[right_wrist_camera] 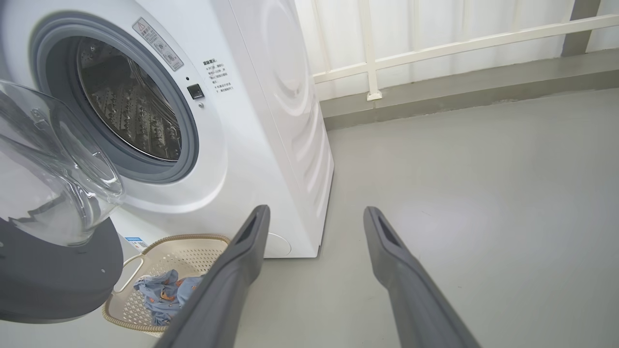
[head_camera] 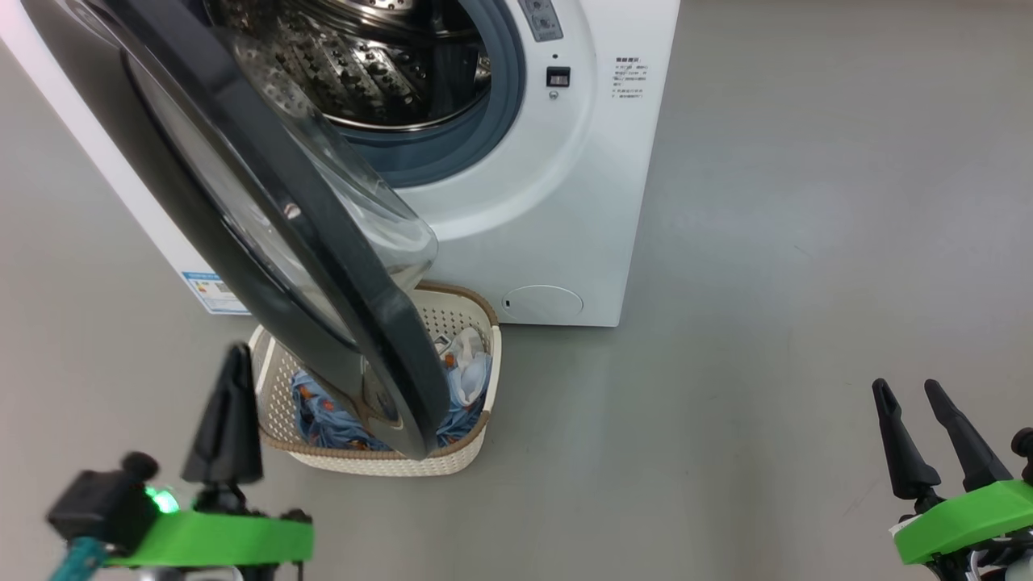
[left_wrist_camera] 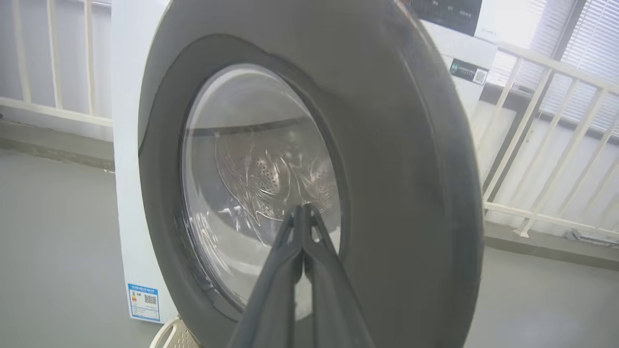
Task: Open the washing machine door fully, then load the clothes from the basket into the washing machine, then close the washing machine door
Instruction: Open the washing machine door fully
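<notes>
The white washing machine (head_camera: pixel 565 202) (left_wrist_camera: pixel 128 193) (right_wrist_camera: pixel 271 121) stands ahead with its steel drum (head_camera: pixel 363 56) (right_wrist_camera: pixel 130 106) exposed. Its black-rimmed door (head_camera: pixel 323 242) (left_wrist_camera: pixel 396 169) (right_wrist_camera: pixel 48 270) stands partly swung out, hanging over the cream basket (head_camera: pixel 379 460) (right_wrist_camera: pixel 193 251) on the floor. Blue bear-print clothes (head_camera: pixel 323 420) (right_wrist_camera: pixel 164 290) lie in the basket, partly hidden by the door. My left gripper (head_camera: pixel 236 355) (left_wrist_camera: pixel 302 209) is shut and empty, pointing at the door's outer glass from the left of the basket. Far right, my right gripper (head_camera: pixel 905 389) (right_wrist_camera: pixel 315 211) is open, holding nothing.
Grey floor (head_camera: pixel 807 242) spreads out to the right of the machine. A white railing (right_wrist_camera: pixel 435 48) (left_wrist_camera: pixel 532 121) and a low ledge run behind and beside it. A blue label (left_wrist_camera: pixel 143 302) sits low on the machine's left side.
</notes>
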